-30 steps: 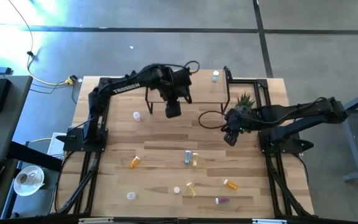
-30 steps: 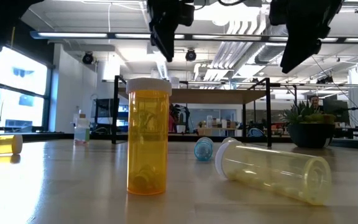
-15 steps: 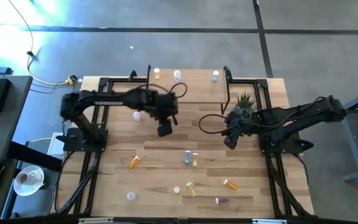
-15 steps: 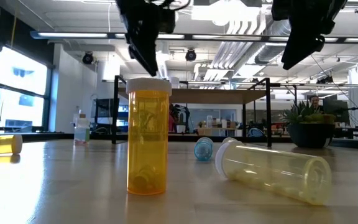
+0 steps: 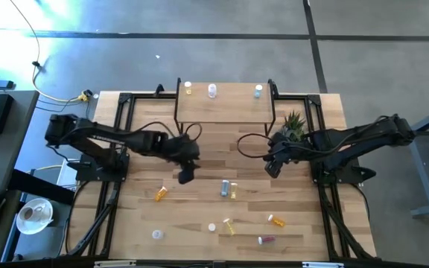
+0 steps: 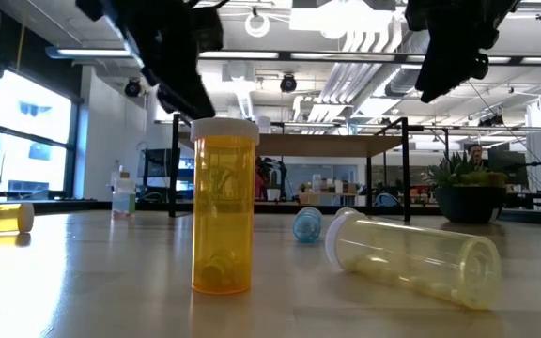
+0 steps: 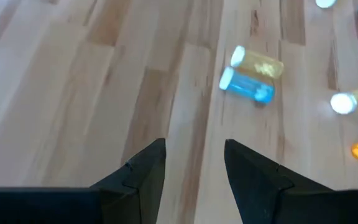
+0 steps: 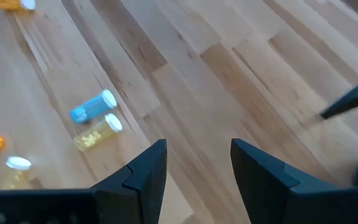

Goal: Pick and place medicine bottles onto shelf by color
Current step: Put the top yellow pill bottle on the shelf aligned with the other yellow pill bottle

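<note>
The shelf (image 5: 233, 108) stands at the table's far middle and bears a yellow bottle (image 5: 188, 88), a clear one (image 5: 212, 90) and a blue one (image 5: 258, 91), all upright. More medicine bottles lie on the table, among them a blue one (image 5: 224, 188) beside a yellow one (image 5: 234, 190) and an orange one (image 5: 160, 193). My left gripper (image 5: 185, 176) hovers open over bare wood, left of the blue and yellow pair (image 7: 247, 87). My right gripper (image 5: 272, 167) hovers open at mid-right, its fingers (image 8: 148, 171) with nothing between them.
A green potted plant (image 5: 295, 123) stands right of the shelf, close behind my right gripper. Near the front edge lie a yellow bottle (image 5: 229, 225), an orange one (image 5: 276, 220), a pinkish-red one (image 5: 265, 240) and a white one (image 5: 156, 234). Bare wood lies between the two grippers.
My left gripper has come away from the shelf, moving toward the table's near edge and left while sinking and tipping; its jaws have kept the same gap. The bottles on the shelf's left part now show. My right gripper has stayed in place.
</note>
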### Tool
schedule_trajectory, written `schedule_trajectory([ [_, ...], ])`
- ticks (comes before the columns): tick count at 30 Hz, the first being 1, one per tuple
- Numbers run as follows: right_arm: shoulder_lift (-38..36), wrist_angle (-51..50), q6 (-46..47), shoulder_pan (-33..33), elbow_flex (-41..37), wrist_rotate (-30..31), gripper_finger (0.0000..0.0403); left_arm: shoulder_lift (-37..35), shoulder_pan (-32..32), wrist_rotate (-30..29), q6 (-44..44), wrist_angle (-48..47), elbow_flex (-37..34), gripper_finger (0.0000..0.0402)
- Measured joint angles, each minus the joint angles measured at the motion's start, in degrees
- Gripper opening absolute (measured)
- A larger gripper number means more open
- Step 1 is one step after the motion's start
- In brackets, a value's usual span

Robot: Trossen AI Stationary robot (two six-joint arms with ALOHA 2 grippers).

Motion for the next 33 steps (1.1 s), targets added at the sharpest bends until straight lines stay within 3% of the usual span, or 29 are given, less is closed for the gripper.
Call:
schedule_trajectory([
  [6, 3.43, 2.17, 3.45, 0.87, 0.0, -1.45, 0.017, -3.74, -3.58, -2.3, -2.84, 8.42, -7.46, 0.0153],
  [11, 6.26, 7.52, 10.24, 1.27, 0.0, -8.17, 0.017, -7.0, -5.35, -4.81, -4.74, 12.06, -10.96, 0.0153],
  [20, 13.01, 17.37, 14.99, 4.5, 0.0, -9.37, 0.017, -7.68, -6.19, -6.85, 0.39, 15.75, -11.03, 0.0153],
  [28, 18.65, 19.05, 21.31, 5.26, 0.0, -9.68, 0.017, -7.66, -4.68, -7.23, 0.73, 15.72, -11.03, 0.0153],
  [33, 22.79, 25.66, 22.14, 5.92, 0.0, -12.0, 0.017, -7.64, -4.3, -7.24, 0.32, 15.66, -11.03, 0.0153],
])
